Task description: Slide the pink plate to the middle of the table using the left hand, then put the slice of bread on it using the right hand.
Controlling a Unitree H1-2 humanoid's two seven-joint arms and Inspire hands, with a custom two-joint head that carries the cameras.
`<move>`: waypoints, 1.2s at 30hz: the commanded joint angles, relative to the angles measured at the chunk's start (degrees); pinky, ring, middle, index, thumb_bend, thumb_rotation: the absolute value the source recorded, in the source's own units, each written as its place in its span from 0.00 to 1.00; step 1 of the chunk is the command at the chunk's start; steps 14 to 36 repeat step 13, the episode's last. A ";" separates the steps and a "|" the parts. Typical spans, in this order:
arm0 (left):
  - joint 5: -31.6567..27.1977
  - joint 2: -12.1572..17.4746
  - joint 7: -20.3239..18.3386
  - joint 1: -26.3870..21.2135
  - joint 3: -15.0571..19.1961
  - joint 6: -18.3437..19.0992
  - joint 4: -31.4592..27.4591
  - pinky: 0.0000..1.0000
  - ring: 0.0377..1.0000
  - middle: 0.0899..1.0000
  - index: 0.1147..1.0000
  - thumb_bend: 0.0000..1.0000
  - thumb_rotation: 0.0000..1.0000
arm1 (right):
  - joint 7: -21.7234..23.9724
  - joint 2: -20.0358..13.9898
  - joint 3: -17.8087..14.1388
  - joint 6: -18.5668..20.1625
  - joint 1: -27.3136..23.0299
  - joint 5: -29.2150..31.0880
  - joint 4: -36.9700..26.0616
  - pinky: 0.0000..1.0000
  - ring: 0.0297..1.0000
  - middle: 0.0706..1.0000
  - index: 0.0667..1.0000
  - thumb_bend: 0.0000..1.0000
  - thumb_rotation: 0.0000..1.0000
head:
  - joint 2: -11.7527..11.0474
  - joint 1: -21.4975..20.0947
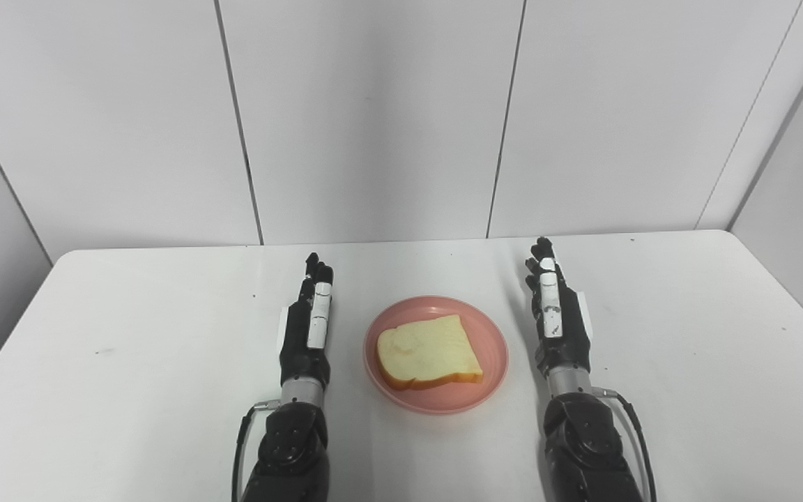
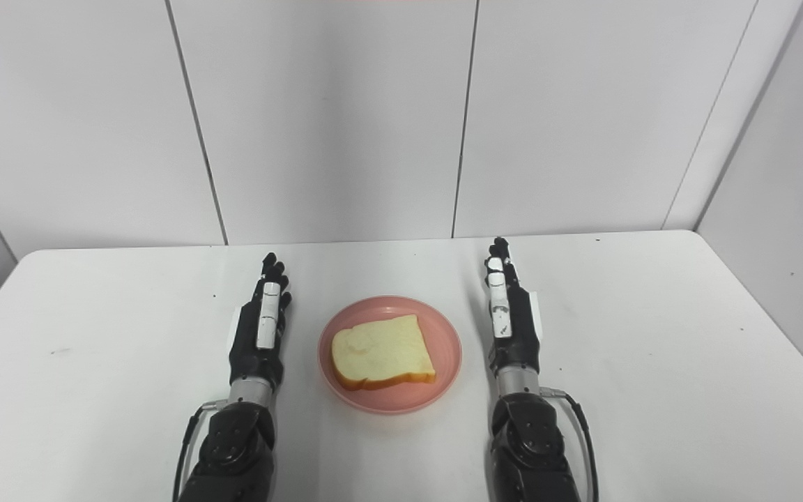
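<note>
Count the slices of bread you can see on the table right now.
1. The slice of bread lies flat on the pink plate near the middle of the table, between the two hands. Nothing hides another.

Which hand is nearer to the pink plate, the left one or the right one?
Right, though only slightly. The left hand is on its edge beside the plate's left rim with a narrow gap. The right hand lies beyond the right rim, a little nearer. Neither touches it.
</note>
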 commanded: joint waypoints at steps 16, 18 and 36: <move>-0.46 -0.47 0.98 1.90 0.14 5.37 -2.28 1.00 1.00 1.00 0.98 0.84 0.89 | 0.29 0.83 -0.24 -1.57 1.37 3.13 -0.13 1.00 0.96 0.96 0.93 0.82 0.95 | 0.02 0.17; -0.46 -0.47 0.98 1.90 0.14 5.37 -2.28 1.00 1.00 1.00 0.98 0.84 0.89 | 0.29 0.83 -0.24 -1.57 1.37 3.13 -0.13 1.00 0.96 0.96 0.93 0.82 0.95 | 0.02 0.17; -0.46 -0.47 0.98 1.90 0.14 5.37 -2.28 1.00 1.00 1.00 0.98 0.84 0.89 | 0.29 0.83 -0.24 -1.57 1.37 3.13 -0.13 1.00 0.96 0.96 0.93 0.82 0.95 | 0.02 0.17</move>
